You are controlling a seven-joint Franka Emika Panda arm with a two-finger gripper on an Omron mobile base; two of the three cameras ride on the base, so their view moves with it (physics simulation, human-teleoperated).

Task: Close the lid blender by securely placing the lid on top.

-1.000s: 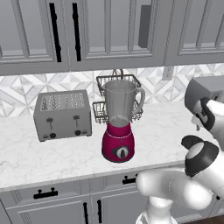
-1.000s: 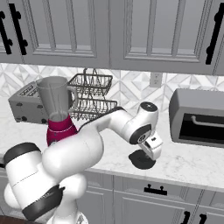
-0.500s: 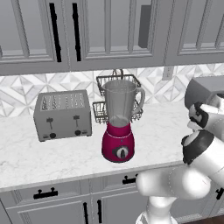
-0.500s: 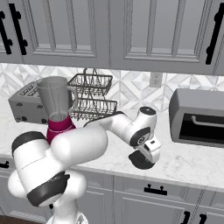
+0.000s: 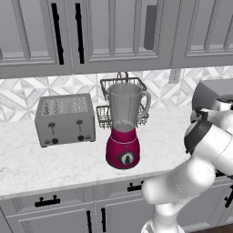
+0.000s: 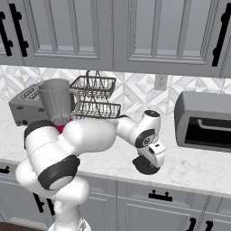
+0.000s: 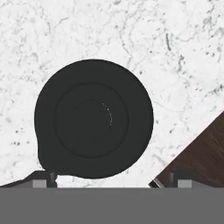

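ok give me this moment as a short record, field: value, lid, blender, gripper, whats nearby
lid: round dark cap lying flat on the marble counter, near its front edge, not yet gripped
blender: magenta base, clear jar, mouth open, no lid on it
gripper: pointing down just above the lid, fingers spread either side of it in the hand view
nearby: toaster beside the blender, wire rack behind it, dark oven beyond the lid
task state: lid not yet on jar

base views flank blender (image 5: 124, 129), hand view downward
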